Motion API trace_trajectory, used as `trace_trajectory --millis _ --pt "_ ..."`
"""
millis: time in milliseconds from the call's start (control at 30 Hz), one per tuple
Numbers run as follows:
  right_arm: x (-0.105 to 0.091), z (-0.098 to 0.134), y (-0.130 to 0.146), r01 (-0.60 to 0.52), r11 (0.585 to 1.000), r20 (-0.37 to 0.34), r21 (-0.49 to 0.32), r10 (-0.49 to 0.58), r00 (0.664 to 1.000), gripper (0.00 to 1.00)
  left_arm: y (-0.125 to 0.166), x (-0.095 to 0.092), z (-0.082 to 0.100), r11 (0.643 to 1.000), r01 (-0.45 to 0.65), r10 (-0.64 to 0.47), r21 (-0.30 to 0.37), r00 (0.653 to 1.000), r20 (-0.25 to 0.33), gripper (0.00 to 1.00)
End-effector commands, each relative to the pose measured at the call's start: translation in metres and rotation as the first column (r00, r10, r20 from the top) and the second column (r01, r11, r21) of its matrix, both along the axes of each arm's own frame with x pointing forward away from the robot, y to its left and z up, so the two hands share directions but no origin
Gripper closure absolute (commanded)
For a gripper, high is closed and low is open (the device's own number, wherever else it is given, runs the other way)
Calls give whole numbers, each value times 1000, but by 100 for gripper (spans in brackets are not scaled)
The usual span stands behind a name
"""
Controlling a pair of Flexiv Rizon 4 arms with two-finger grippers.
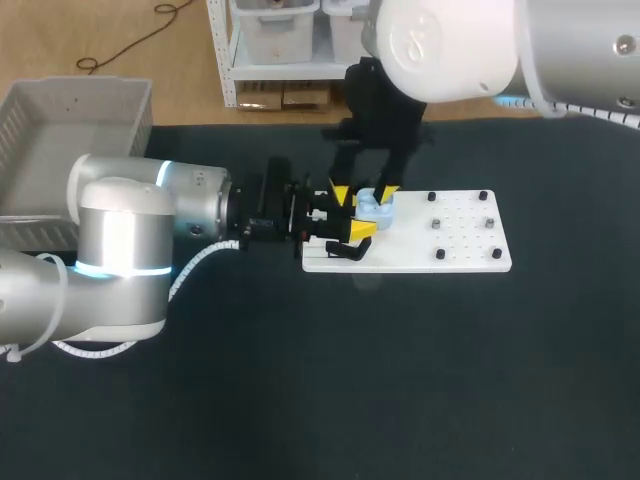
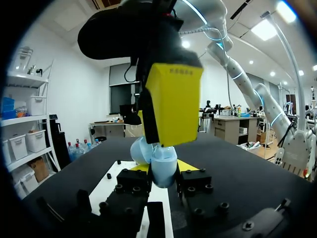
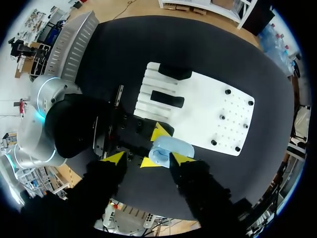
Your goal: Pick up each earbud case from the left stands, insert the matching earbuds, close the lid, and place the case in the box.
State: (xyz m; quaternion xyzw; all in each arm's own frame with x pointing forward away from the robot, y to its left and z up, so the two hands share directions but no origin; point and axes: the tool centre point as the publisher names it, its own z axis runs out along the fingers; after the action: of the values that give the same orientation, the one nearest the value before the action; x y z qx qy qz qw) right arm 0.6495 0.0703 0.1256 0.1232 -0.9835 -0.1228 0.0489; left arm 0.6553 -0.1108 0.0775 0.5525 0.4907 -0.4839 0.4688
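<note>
Case: your earbud case (image 1: 376, 205) hangs just over the white board's (image 1: 470, 250) left end, near the black stands (image 3: 167, 99).
Left gripper (image 2: 162, 167): clamps it from two sides, probably to steady it.
Right gripper (image 3: 147, 158): spread wide and empty, one finger just beside the case, likely for the lid.

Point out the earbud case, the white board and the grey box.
earbud case (image 1: 372, 207), head view, on its pale blue shell.
white board (image 1: 405, 256), head view, on a bare near strip.
grey box (image 1: 92, 107), head view, on its far wall.
</note>
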Motion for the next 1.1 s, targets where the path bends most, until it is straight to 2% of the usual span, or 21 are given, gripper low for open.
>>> trace_trajectory --millis 33,167,300,467,600,833,967,1100 --pt "-11 11 -4 2 1000 25 9 -2 1000 0 0 0 1 1000 1 -1 2 1000 0 100" --pt "-12 24 -9 21 1000 57 22 -22 998 0 0 0 1 1000 1 -1 2 1000 0 100" --pt "4 30 -26 141 990 79 18 -142 987 0 0 0 1 1000 1 -1 2 1000 0 100" --pt "34 23 -51 349 937 89 -10 -347 934 0 0 0 1 1000 1 -1 2 1000 0 100" --pt "54 12 -63 444 896 87 -28 -440 894 0 0 0 1 1000 1 -1 2 1000 0 100" --pt "75 -14 -72 487 871 39 -66 -485 873 0 0 0 1 1000 1 -1 2 1000 0 100" --pt "76 -26 -73 482 872 10 -80 -483 875 0 0 0 1 1000 1 -1 2 1000 0 100" --pt "69 -30 -72 471 877 -13 -93 -474 881 0 0 0 1 1000 1 -1 2 1000 0 100"
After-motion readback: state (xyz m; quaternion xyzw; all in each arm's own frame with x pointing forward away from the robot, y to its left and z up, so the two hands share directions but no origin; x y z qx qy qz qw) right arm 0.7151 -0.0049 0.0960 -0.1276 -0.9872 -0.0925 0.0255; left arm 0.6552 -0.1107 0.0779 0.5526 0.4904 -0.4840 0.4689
